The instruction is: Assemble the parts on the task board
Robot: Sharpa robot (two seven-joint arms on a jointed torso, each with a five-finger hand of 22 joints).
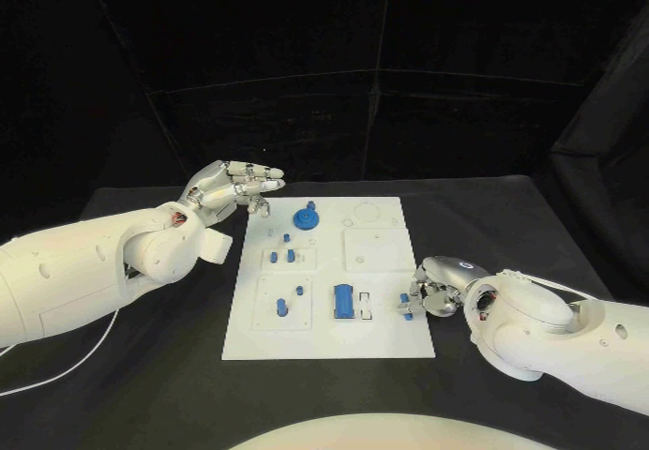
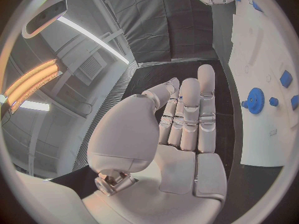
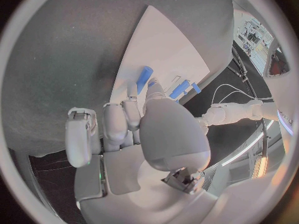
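White task board (image 1: 379, 281) flat at mid-table, carrying a blue gear (image 1: 307, 220), a blue rectangular block (image 1: 346, 303) and small blue pegs (image 1: 281, 307). Right hand (image 1: 435, 288) at board's right edge, fingers on a small blue part (image 1: 406, 301); actual grip cannot be told. Left hand (image 1: 238, 185) raised beside board's far left corner, fingers apart, holding nothing.

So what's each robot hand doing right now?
Left robot hand: open, holding nothing, raised beside the white task board.
Right robot hand: at a small blue part; grip cannot be told.
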